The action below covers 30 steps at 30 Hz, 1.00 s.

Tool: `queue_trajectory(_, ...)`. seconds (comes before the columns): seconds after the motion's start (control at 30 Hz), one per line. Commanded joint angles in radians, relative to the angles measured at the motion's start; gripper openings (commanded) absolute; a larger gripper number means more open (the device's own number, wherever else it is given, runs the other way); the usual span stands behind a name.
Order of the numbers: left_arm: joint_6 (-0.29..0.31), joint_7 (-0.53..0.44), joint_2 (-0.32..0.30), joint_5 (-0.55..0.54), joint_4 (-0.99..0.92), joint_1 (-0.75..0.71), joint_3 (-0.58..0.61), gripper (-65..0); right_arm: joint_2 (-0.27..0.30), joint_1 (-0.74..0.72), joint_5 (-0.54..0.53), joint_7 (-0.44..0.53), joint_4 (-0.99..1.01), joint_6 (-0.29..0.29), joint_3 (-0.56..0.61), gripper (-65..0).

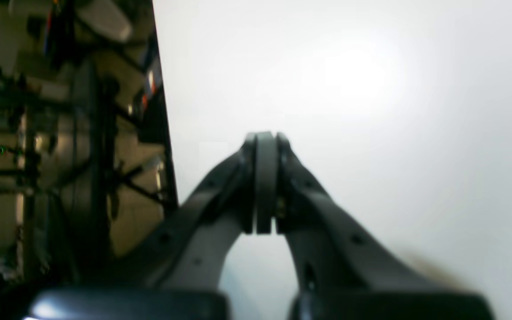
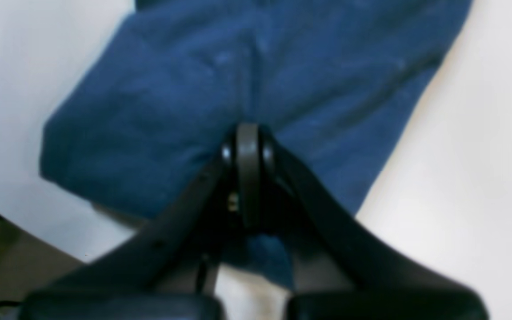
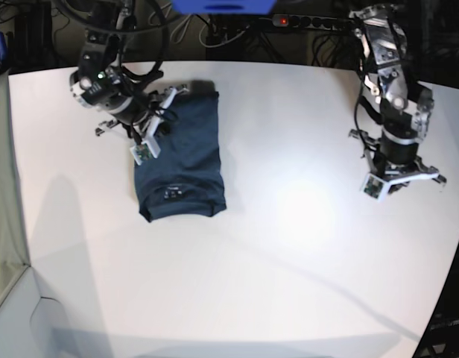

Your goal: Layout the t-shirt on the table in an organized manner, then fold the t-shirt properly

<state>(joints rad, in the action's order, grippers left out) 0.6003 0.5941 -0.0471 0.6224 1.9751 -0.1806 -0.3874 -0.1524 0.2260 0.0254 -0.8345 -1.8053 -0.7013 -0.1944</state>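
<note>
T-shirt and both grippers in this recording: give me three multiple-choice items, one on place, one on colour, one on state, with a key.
1. Where does the t-shirt lie on the table in the base view?
A. Left half
B. Right half
C. Hanging over the near edge

2. What colour is the t-shirt?
A. Red
B. Dark blue
C. White

3. How do the jaws of the left gripper stand?
A. Wide open
B. Shut on the t-shirt
C. Shut, holding nothing

Key: 1 A, the shirt sits by the right gripper on that view's left. 2 B, both views show navy cloth. 3 C, only bare white table lies around the closed fingertips.
</note>
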Motion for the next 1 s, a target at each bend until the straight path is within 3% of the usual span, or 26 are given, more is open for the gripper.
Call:
queue_trajectory(0.0, -0.010, -0.020, -0.004, 0.001, 0.026, 0.002, -0.014, -64.9, -0.005, 0.006, -0.011, 0.019, 0.000, 0.003, 0.002, -65.0)
queue_trajectory(0.3, -0.010, -0.026, -0.004, 0.000, 0.030, -0.069, -0.052, -64.9, -0.005, 0.033, -0.011, 0.105, 0.071, 0.003, 0.000, -65.0)
queue_trajectory(0.57, -0.010, -0.021, 0.008, -0.002, 0.040, -0.081, -0.054, -64.9, -0.005, 0.043, -0.012, 0.094, -0.176, 0.003, -0.001, -65.0)
queue_trajectory(0.83, -0.010, -0.024, 0.120, -0.011, 0.045, -0.191, -0.046, -64.9, 0.012, 0.123, -0.009, 0.096, -0.230, 0.003, -0.047, -65.0)
queue_trajectory(0.97, -0.010, -0.020, 0.180, -0.132, 0.045, -0.256, -0.049, -64.9, 0.053, 0.181, -0.009, 0.100, -0.230, 0.003, -0.087, -65.0)
